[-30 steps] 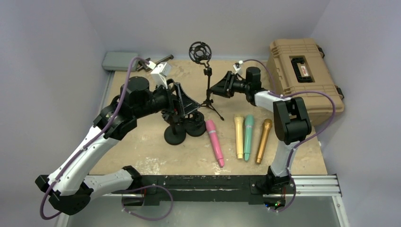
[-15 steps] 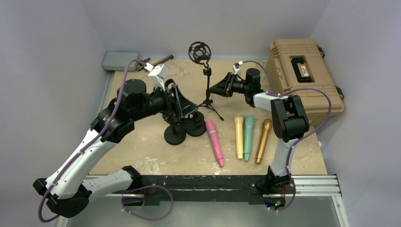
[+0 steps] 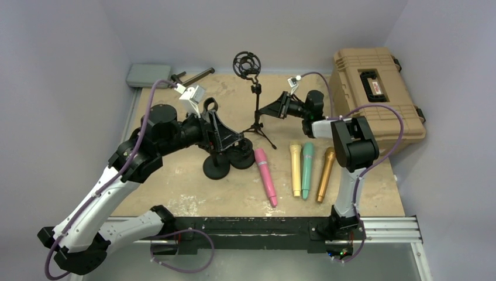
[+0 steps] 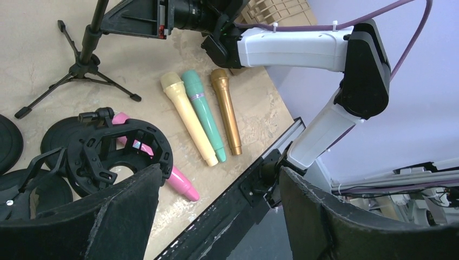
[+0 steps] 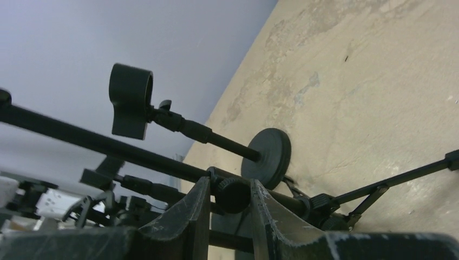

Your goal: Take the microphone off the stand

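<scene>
A black tripod stand [image 3: 256, 111] rises at the back centre, and the shock mount [image 3: 247, 63] at its top holds nothing. My right gripper [image 3: 261, 109] is shut on a round knob [image 5: 233, 195] on the stand's pole, one finger on each side. A pink microphone [image 3: 266, 175], a cream one [image 3: 296, 170], a teal one [image 3: 307, 170] and a gold one [image 3: 326, 174] lie flat on the table. My left gripper [image 3: 225, 132] hangs open above two round-base stands [image 3: 216, 170], beside a second shock mount [image 4: 122, 149], touching nothing.
A tan hard case [image 3: 374, 88] stands at the back right and a grey box [image 3: 148, 75] at the back left. A black rail [image 3: 251, 225] runs along the near edge. One round-base stand carries a clip holder [image 5: 130, 100].
My right gripper has closed onto the tripod's knob. My left arm has drawn a little to the left and toward the near edge, its gripper staying open.
</scene>
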Available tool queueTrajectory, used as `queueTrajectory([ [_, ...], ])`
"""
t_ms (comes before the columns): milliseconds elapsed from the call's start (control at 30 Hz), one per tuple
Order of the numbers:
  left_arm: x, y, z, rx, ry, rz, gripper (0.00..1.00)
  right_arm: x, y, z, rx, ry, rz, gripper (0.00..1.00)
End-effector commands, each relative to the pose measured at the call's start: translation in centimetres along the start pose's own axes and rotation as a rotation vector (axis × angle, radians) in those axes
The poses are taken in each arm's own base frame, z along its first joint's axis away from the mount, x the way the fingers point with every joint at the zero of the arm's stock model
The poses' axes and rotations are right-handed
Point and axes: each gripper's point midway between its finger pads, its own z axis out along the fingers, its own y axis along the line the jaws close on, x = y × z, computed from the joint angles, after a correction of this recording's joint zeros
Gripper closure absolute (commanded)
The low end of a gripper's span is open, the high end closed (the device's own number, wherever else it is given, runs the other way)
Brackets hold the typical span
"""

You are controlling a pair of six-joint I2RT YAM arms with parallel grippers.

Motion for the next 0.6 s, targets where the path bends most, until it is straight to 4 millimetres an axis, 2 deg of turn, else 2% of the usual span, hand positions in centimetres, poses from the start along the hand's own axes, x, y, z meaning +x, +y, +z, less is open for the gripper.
queueTrajectory([
  [0,-0.6,-0.4,-0.4,0.017,-0.041,0.005,0.23,2.1,-2.6,-0.1,-0.010,0.014,-0.246,1.00],
  [67,-0.6,-0.4,-0.4,0.014,-0.042,0.004,0.23,2.2,-2.7,0.1,-0.046,0.011,-0.309,1.00],
  [167,-0.6,-0.4,-0.5,0.016,-0.043,0.006,0.23,2.4,-1.3,0.1,-0.180,-0.017,-0.361,1.00],
  [267,-0.6,-0.3,-0.8,0.013,-0.050,0.010,0.23,3.0,-1.0,-0.2,-0.256,-0.015,-0.355,1.00],
  [567,-0.5,0.0,-1.2,0.005,-0.065,0.023,0.23,2.2,0.1,-0.9,-0.193,-0.038,-0.402,1.00],
])
